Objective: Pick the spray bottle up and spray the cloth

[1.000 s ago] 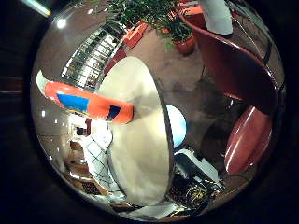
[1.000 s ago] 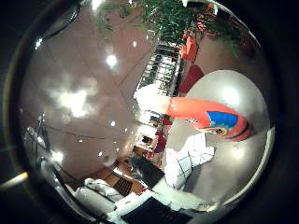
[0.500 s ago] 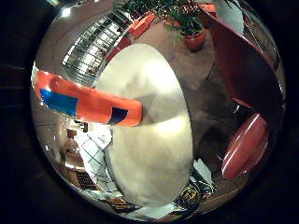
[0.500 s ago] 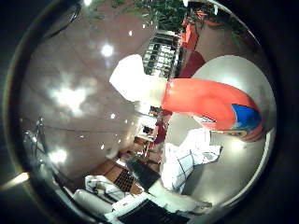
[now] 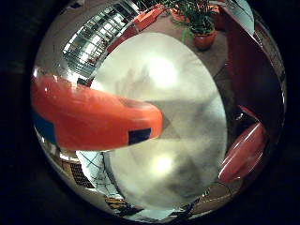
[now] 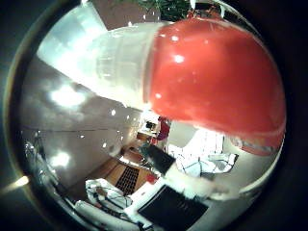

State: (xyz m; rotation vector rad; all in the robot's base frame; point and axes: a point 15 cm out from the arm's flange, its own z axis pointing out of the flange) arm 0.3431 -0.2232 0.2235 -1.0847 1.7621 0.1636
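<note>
The spray bottle [image 6: 211, 77] lies directly before the palm and very close, filling the upper right of the thumb-side frame, its long axis running toward the white nozzle cap [image 6: 110, 62] at upper left. Its orange body is glossy, rounded plastic. Below it, the checked cloth [image 6: 202, 156] lies rumpled on the round, shiny pale table [image 5: 187, 108]. Whether the fingers are open or curled cannot be told.
</note>
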